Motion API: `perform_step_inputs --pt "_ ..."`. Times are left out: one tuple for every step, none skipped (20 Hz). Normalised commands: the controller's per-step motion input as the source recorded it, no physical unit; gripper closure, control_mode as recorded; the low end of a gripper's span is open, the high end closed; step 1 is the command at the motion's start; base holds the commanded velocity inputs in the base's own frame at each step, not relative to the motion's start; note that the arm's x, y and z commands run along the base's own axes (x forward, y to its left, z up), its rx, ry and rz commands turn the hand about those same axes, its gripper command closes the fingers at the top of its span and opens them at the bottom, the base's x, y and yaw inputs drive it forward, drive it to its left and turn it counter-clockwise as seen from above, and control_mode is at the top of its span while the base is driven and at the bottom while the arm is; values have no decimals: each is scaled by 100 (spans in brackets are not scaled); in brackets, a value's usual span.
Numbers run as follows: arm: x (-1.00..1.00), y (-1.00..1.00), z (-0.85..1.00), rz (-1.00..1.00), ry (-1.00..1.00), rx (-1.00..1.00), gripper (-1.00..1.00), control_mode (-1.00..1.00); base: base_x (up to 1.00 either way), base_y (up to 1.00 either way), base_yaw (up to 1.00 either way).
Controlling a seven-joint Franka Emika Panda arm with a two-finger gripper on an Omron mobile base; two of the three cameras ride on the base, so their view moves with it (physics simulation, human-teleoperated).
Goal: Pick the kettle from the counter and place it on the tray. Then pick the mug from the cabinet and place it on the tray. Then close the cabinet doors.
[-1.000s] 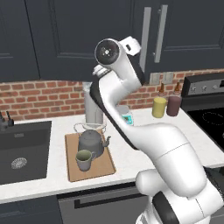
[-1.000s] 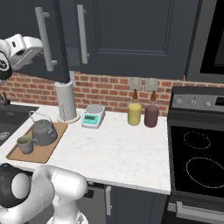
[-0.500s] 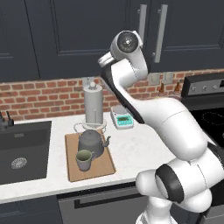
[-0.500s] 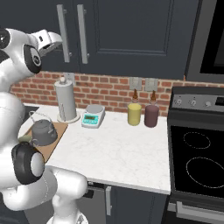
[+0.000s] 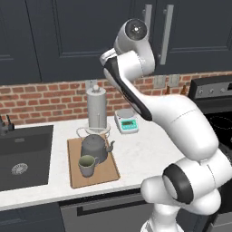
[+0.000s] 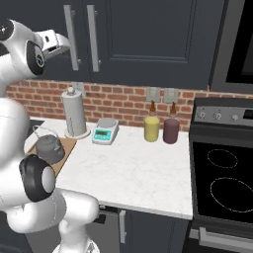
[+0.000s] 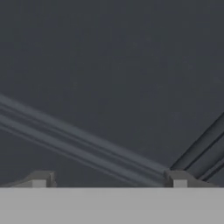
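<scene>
We see the kettle (image 5: 94,146) standing on the tray (image 5: 108,170), which lies on the counter (image 5: 145,152) just right of the sink (image 5: 27,154). The mug (image 5: 87,165) sits on the same tray, just in front of the kettle and touching or nearly touching it, its handle turned to the right. In the right base view the kettle (image 6: 49,147) shows at the left edge, partly behind our arm, on the tray (image 6: 65,154).

Behind the tray, against the brick wall (image 5: 41,99), stands a tall silver cylinder (image 5: 97,110) with a ball on top, and to its right a small kitchen scale (image 5: 126,121). Farther right along the counter (image 6: 133,168) we see a yellow canister (image 6: 151,128) and a maroon canister (image 6: 171,130) side by side, with the stove (image 6: 225,183) beyond them.

The cabinet doors (image 6: 133,39) look closed, flush with each other, and their silver bar handles (image 6: 92,37) hang upright side by side. Our gripper (image 7: 108,178) is raised high, close to the dark door face; in the hand view its two fingertips (image 7: 176,178) stand far apart at the bottom with nothing between them, so the pincer is spread and empty. In the right base view the hand (image 6: 54,42) sits just left of the handles, near them.
</scene>
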Motion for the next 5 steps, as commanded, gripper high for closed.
perform_step_inputs --pt "48 -20 -5 8 -1 3 -100 -100 0 0 0" --pt "46 -19 -7 7 -1 3 -100 -100 0 0 0" --pt "43 -13 -11 7 -1 2 -100 -100 0 0 0" --pt "43 -12 -12 7 -1 1 -100 -100 0 0 0" --pt "40 -17 -13 7 -1 2 -100 -100 0 0 0"
